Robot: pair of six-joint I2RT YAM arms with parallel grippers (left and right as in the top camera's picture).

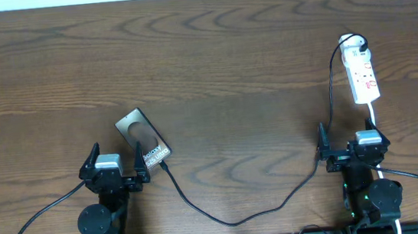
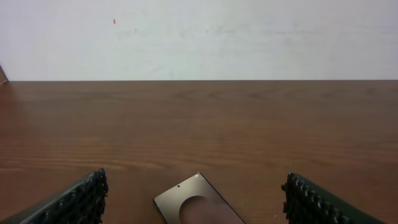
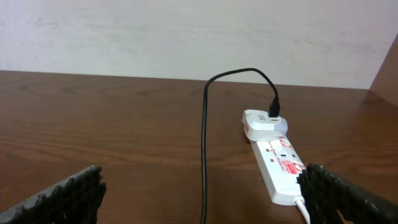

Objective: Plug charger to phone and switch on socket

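The phone (image 1: 143, 137) lies tilted on the wood table, circle side up, just ahead of my left gripper (image 1: 114, 166), which is open and empty. In the left wrist view the phone's top end (image 2: 196, 205) shows between the open fingers (image 2: 194, 179). The charger cable (image 1: 234, 220) runs from a white adapter in the socket (image 1: 362, 75) at the right, loops toward the front edge, and ends at the phone's near end; I cannot tell if it is plugged in. My right gripper (image 1: 354, 144) is open and empty just in front of the socket (image 3: 280, 168), with the cable (image 3: 204, 143) between its fingers (image 3: 200, 173).
The socket's white cord (image 1: 375, 120) runs back past my right gripper toward the arm base. Thicker black robot cables (image 1: 41, 214) trail from both grippers toward the front edge. A pale wall (image 2: 199, 37) stands behind the table's far edge.
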